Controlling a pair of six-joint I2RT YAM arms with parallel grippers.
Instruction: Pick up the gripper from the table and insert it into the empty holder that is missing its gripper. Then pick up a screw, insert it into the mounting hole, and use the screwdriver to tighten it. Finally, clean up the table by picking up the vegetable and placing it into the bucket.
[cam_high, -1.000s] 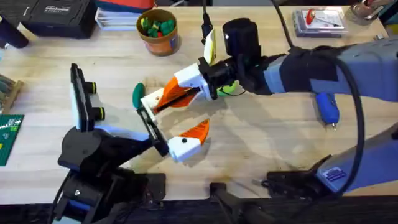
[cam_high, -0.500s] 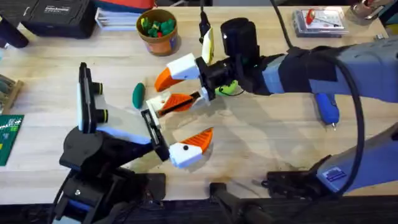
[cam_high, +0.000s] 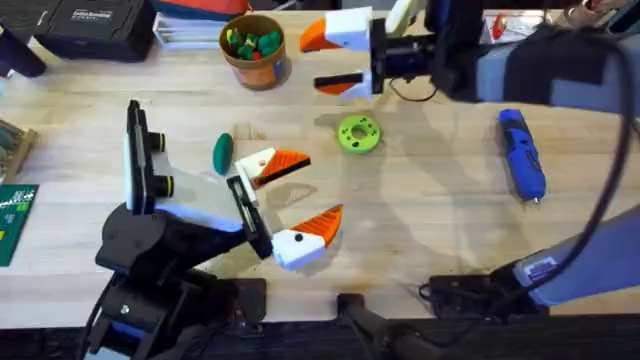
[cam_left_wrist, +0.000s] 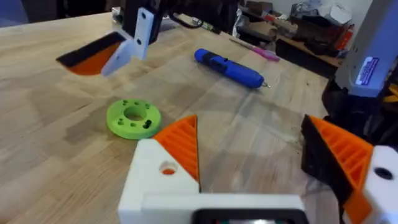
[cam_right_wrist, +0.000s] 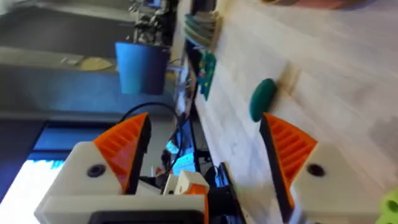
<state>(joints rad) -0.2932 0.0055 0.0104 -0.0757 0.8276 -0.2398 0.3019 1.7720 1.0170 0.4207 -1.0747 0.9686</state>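
Note:
The orange gripper wedge (cam_high: 287, 162) sits in the white holder (cam_high: 254, 166), the far finger base of my left gripper (cam_high: 292, 200). That gripper is open, low over the table (cam_high: 430, 210), and holds nothing. From the left wrist, the wedge (cam_left_wrist: 181, 148) rests against the holder (cam_left_wrist: 152, 180). My right gripper (cam_high: 332, 58) hangs open and empty at the far side, right of the bucket (cam_high: 256, 62). The blue screwdriver (cam_high: 522, 155) lies at the right. The dark green vegetable (cam_high: 222, 152) lies left of the holder, also seen from the right wrist as a vegetable (cam_right_wrist: 262, 99).
A lime-green disc (cam_high: 358, 133) lies between the two grippers. A black case (cam_high: 90, 25) stands at the far left, and a clear box of small parts (cam_high: 515, 30) at the far right. A green board (cam_high: 15, 222) lies at the left edge. The bucket holds green toys.
My right gripper opened off the orange wedge, then drew back up and away to the far side, uncovering the lime disc. The wedge stays in the holder. The left arm barely moved.

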